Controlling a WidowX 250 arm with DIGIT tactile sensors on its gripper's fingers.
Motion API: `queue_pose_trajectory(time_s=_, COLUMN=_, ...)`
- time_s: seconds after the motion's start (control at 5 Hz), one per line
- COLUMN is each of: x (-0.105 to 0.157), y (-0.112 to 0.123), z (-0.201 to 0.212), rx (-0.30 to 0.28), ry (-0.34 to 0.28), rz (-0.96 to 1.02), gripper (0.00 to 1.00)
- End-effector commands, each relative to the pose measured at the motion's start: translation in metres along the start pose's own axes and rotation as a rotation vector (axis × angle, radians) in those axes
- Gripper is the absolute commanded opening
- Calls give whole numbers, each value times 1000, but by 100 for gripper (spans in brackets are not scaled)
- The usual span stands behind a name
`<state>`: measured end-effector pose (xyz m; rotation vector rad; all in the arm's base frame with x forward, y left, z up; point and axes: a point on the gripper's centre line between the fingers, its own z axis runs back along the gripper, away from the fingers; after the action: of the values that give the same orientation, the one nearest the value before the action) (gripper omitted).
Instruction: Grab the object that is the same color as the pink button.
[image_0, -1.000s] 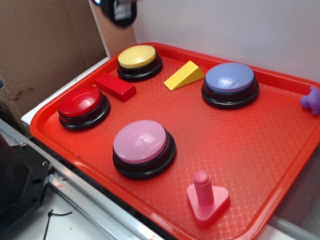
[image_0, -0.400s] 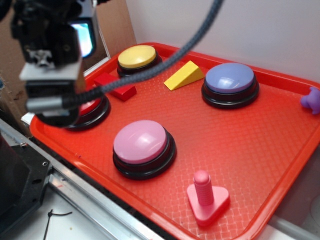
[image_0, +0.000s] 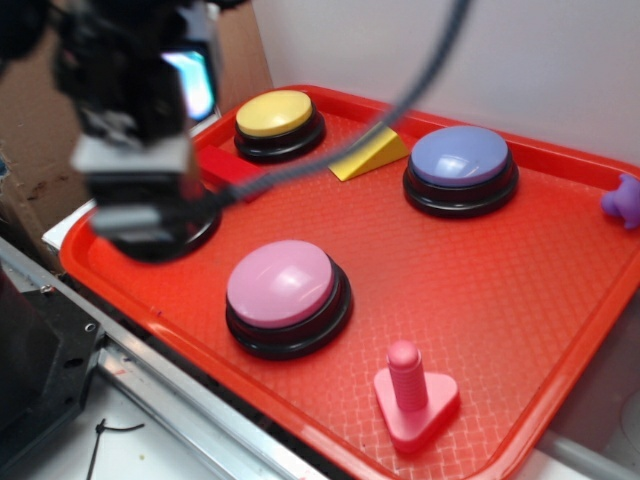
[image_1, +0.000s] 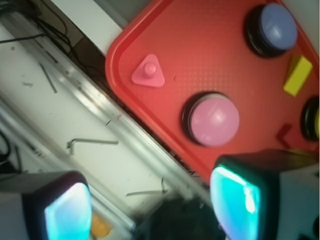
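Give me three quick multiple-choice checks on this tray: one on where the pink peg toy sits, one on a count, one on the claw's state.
1. Where is the pink peg toy?
A. Near the tray's front edge, right of the pink button
B. Between the yellow and lavender buttons
C. On top of the red button

2. How many dome buttons are fully visible in the exterior view?
A. One
B. Three
C. Six

3. What is the claw doing?
A. Shut on the peg toy
B. Open, holding nothing
C. Pressing the lavender button

Answers: 1 A, it stands alone by the near rim. 2 B, the yellow button, lavender and pink ones show; the arm blocks the left corner. 3 B, the wrist view shows its fingers apart with only background between.
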<state>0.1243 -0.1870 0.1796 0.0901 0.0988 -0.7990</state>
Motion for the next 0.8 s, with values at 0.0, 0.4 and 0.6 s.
queue_pose_trajectory(time_s=0.0, x=14, y=7, z=-70, rx=-57, ry=92, rz=-25, gripper=100)
queue_pose_trajectory(time_s=0.4, x=26, y=-5, z=-128, rx=-127, ry=142, rz=-72, gripper=100)
queue_pose_trajectory(time_s=0.6, x=38, y=-8, z=-137, rx=-121, ry=126, rz=-94, gripper=100)
